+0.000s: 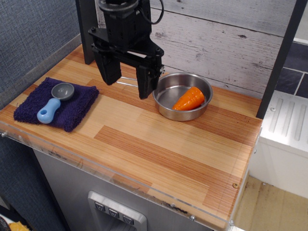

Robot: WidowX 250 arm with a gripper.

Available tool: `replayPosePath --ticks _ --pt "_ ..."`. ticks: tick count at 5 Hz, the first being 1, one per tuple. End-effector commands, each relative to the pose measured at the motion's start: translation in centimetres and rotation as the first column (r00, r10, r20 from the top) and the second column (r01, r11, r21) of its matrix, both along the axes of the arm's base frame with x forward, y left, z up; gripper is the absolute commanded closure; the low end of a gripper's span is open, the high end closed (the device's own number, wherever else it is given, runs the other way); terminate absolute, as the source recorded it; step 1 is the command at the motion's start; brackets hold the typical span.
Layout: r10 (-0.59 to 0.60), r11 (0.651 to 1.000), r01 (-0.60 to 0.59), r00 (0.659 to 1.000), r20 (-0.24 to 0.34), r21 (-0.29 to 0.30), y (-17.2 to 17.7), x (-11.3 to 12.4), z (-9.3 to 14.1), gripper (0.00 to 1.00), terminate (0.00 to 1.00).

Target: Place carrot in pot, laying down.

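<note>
grey-and-blue scoop (54, 102) on a purple towel (57, 104) at the left edge. gripper (127, 79) above the wood counter (159, 144), jaws spread apart, holding nothing, left of the pot (182, 96). carrot (189, 98) lies on its side inside the pot, far right.

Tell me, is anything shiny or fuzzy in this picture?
In the observation.image view, the round shiny steel pot gleams with reflected light, the glossy orange plastic carrot carries a small highlight, and the black pincer looks sharp, not blurred.
</note>
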State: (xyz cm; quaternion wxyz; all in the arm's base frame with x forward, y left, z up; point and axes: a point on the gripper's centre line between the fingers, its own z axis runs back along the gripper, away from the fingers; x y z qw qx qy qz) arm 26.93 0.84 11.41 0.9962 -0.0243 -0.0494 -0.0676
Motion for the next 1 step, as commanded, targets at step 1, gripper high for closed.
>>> replayPosePath --ticks 1 --pt "-0.048 0.999 0.048 0.999 0.003 -0.027 0.74 -0.25 1.18 0.00 1.00"
